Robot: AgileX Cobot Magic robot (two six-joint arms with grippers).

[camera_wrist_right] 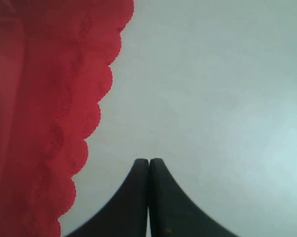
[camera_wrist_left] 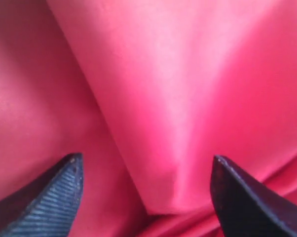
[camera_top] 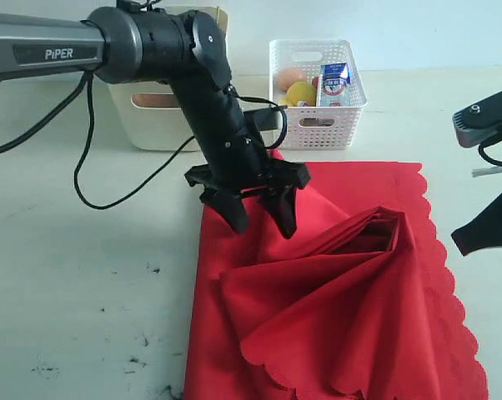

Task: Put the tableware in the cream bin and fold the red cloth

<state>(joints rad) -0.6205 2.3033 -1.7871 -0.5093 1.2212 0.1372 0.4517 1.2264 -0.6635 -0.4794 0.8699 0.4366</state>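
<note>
White table (camera_top: pixel 67 275) holds rumpled red cloth (camera_top: pixel 334 292) right beneath spread-open left gripper (camera_top: pixel 263 227), right gripper (camera_wrist_right: pixel 148 163) pressed together just beside cloth's scalloped edge.

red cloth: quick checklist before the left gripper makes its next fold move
1. Left gripper open: ok, jaws spread wide.
2. Left gripper over the red cloth: ok, a fold ridge sits in the gap.
3. Cloth lying flat: not ok, bunched in loose folds.
4. Right gripper clear: ok, shut on nothing, over bare table beside the scalloped edge.
5. Tableware in the cream bin: cannot tell, its inside is hidden.
</note>
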